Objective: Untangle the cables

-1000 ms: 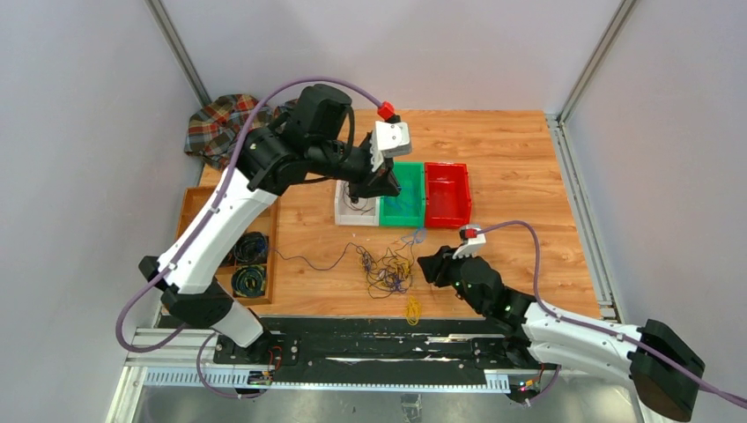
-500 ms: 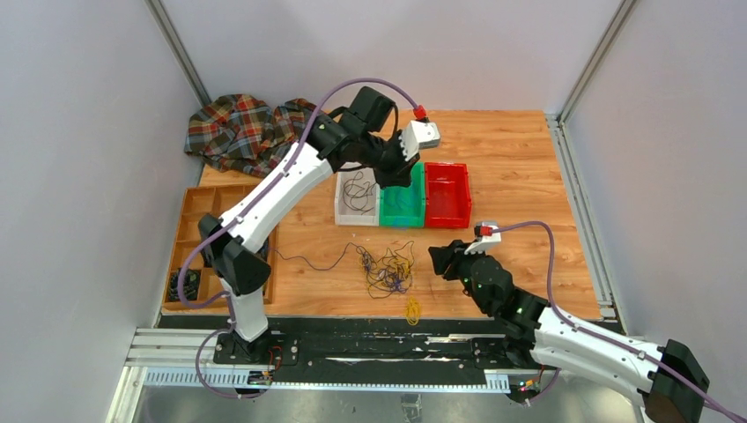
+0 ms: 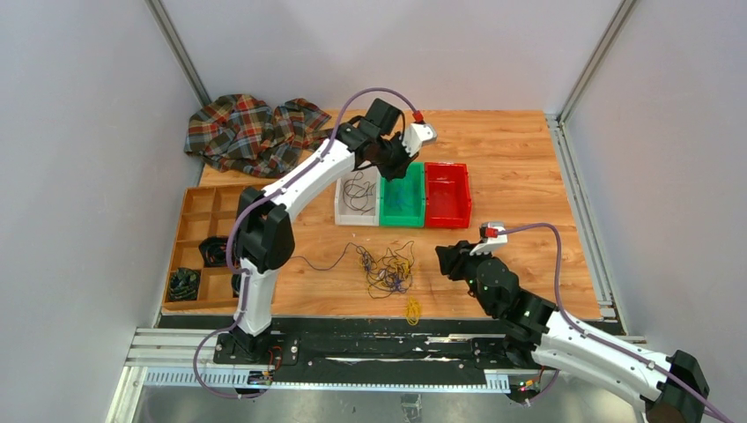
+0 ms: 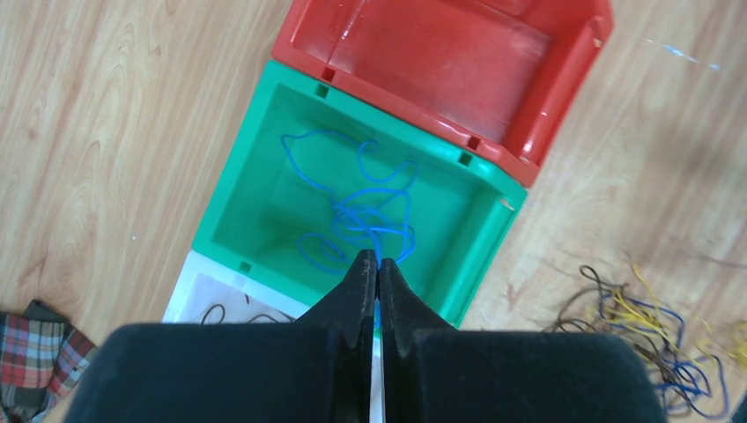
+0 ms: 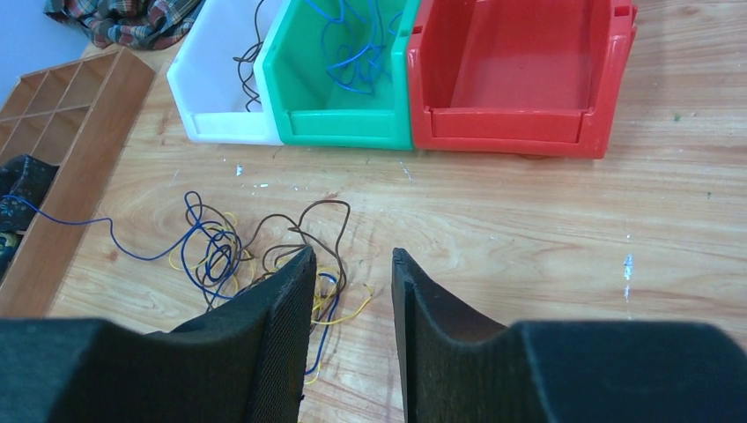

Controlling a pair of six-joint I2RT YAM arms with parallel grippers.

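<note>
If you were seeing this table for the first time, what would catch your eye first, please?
The bright row of bins mid-table stands out: white bin, green bin and red bin side by side, the green one holding a loose blue cable. The left gripper hangs right over it, jaws shut on a strand of that cable. Nearer the arms lies a tangle of cables, with the right gripper open just beside it.

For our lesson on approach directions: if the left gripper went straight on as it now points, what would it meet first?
Probably the thin blue cable coiled in the green plastic bin: the left gripper points down into it, jaws shut, seemingly on a strand of that cable. Depth is unclear.
</note>
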